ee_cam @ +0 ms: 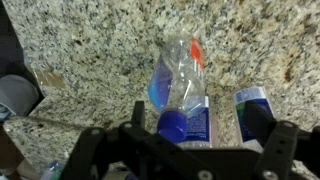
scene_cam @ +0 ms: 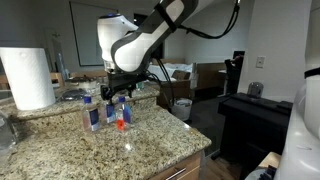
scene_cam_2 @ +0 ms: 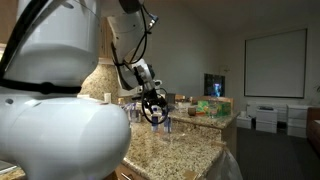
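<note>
Wrist view: black gripper [ee_cam: 192, 122], jaws apart, above clear blue-capped plastic bottle [ee_cam: 178, 80]; centring before closing seems advisable.

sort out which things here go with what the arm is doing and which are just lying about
In hand: open tool, clear blue-capped bottle beneath it.
Lying about: second bottle beside it, paper towel roll.

Arm [scene_cam: 160, 25] arched over fr. above, wrist tilted down, tool [scene_cam: 123, 92] pointing down, jaws wide apart
</note>
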Tool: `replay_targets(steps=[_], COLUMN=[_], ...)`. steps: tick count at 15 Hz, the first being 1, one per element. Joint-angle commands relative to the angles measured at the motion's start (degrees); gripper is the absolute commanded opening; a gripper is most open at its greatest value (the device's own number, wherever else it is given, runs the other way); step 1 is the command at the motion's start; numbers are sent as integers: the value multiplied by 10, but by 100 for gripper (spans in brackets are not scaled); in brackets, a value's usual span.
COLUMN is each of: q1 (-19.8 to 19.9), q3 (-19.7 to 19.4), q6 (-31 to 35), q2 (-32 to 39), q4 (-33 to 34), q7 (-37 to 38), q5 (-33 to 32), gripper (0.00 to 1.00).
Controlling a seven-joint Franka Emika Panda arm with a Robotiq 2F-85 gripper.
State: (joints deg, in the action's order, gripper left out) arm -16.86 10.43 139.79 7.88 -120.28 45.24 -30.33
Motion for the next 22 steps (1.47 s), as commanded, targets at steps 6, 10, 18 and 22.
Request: replay_targets(steps=[6,10,18,22], q1=[-22,-27,-14,-29], q3=[-8,-11,23,10], q6=[-3,-11,-8,-16], q2=[23,29,34,31], q4=[11,15,13,11], q7=[157,202,107,131], q5=[-90,-105,92,64], gripper=[70,68,100,100])
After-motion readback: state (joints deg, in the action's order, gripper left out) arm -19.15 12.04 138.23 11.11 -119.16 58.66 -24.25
